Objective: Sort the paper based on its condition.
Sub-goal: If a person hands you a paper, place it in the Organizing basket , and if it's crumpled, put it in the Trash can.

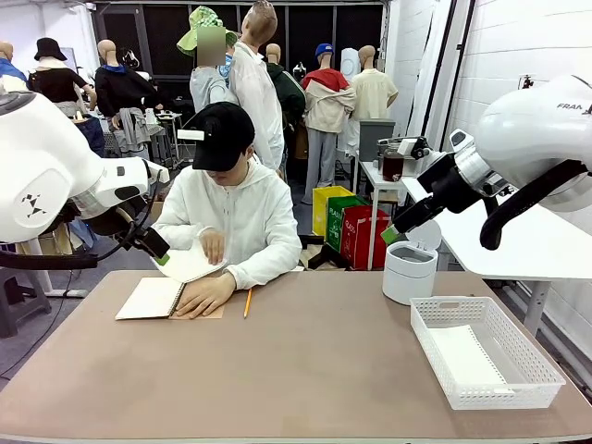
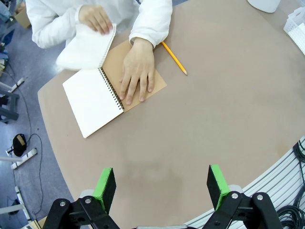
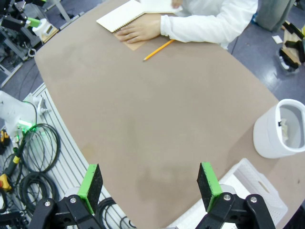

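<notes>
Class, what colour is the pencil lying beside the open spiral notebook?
Yellow-orange. The pencil shows best in the left wrist view.

front view level across table (image 1: 305, 370) toward person, both wrist views high, looking down on it

White paper (image 2: 86, 47), brown-backed notebook (image 2: 93, 98), yellow pencil (image 2: 174, 58), white lattice basket (image 1: 518, 356), tan table (image 1: 305, 370)

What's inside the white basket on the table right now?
The white basket holds a flat white sheet of paper lying on its floor. Whether more sheets lie beneath it cannot be seen.
</notes>
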`<act>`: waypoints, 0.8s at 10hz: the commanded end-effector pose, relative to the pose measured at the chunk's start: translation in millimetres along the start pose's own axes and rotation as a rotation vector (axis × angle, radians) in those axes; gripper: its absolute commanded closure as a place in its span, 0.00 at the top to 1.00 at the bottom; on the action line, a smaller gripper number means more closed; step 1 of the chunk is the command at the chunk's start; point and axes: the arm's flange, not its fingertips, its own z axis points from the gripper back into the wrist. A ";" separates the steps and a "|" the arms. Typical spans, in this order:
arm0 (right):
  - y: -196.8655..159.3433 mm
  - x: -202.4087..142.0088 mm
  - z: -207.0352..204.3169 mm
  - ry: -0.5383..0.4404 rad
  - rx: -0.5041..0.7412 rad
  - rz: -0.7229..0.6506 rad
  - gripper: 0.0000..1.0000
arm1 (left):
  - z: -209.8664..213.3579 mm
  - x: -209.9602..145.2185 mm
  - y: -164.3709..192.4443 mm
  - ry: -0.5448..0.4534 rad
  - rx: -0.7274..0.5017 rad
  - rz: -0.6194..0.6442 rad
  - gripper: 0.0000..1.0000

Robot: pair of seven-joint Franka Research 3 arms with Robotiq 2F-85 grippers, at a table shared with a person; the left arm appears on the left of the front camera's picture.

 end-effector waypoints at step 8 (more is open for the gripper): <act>2.3 1.7 -1.3 -0.007 -0.014 -0.012 1.00 | 0.0 0.0 0.9 -0.006 -0.005 0.004 1.00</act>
